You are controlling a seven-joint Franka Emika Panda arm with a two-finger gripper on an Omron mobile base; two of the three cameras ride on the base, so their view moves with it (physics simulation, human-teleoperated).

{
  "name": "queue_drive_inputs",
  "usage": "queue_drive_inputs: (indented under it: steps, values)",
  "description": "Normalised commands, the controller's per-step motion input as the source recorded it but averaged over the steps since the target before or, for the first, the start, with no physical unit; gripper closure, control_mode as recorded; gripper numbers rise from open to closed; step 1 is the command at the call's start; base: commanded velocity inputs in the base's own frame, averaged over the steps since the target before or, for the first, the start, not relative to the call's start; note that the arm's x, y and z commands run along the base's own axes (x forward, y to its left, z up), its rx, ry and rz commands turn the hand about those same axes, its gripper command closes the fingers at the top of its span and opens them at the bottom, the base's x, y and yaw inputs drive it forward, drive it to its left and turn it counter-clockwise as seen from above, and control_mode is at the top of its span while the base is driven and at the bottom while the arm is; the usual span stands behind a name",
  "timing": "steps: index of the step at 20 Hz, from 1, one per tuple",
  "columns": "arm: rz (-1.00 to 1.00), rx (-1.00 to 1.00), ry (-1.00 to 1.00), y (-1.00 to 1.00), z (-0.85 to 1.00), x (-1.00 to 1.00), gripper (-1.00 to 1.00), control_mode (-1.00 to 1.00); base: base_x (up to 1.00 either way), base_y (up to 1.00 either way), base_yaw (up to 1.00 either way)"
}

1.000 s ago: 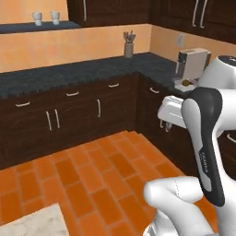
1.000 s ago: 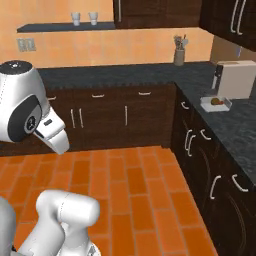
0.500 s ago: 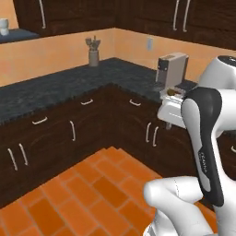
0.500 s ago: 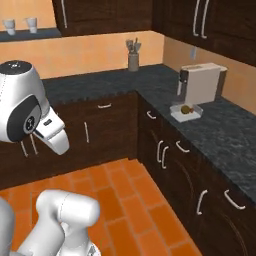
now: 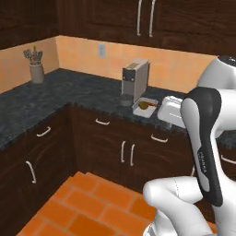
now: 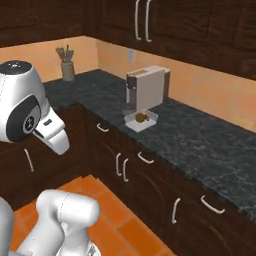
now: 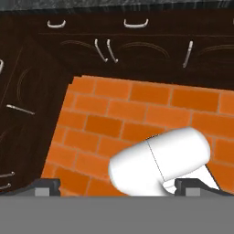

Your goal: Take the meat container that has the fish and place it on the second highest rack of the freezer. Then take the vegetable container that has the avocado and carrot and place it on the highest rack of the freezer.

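Observation:
My gripper (image 7: 118,186) points down at the orange brick floor (image 7: 137,109), open, with nothing between its fingertips (image 7: 46,184). My white hand (image 5: 170,109) hangs in front of the counter, also in the right base view (image 6: 52,133). A shallow white tray (image 6: 131,123) sits on the dark counter at the foot of a coffee machine (image 6: 146,90). In the tray lies a small brownish-olive lump (image 6: 141,118); I cannot tell whether this is the vegetable container with the avocado. The freezer, the meat container with the fish and the carrot are out of view.
A dark speckled counter (image 5: 87,94) wraps around a corner over dark wood cabinets (image 5: 124,147) with silver handles. A utensil holder (image 5: 36,69) stands at the far left. Upper cabinets (image 6: 150,25) hang above. Open brick floor (image 5: 92,203) lies ahead of the base.
The whole picture has slid left, so the base has turned right: the coffee machine and tray are now near the middle. The arm keeps its pose and the gripper stays open.

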Motion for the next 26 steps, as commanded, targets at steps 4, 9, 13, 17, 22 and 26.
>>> queue_drive_inputs:
  steps: [4,9,13,17,22,26]
  values:
    - [0.00,0.00,0.00,0.00,0.00,0.00,-1.00,1.00,0.82,0.31,-0.61]
    - [0.00,0.00,0.00,0.00,0.00,0.00,-1.00,1.00,0.71,0.50,-0.65]
    - [0.00,0.00,0.00,0.00,0.00,0.00,-1.00,1.00,0.66,0.62,-0.64]
    - [0.00,0.00,0.00,0.00,0.00,0.00,-1.00,1.00,0.47,0.62,-0.60]
    - [-0.32,0.00,0.03,0.20,-0.35,0.28,-1.00,-1.00,0.06,0.24,-0.23]
    - [-0.33,0.02,0.10,0.07,-0.86,1.00,-1.00,-1.00,0.00,0.00,0.00]
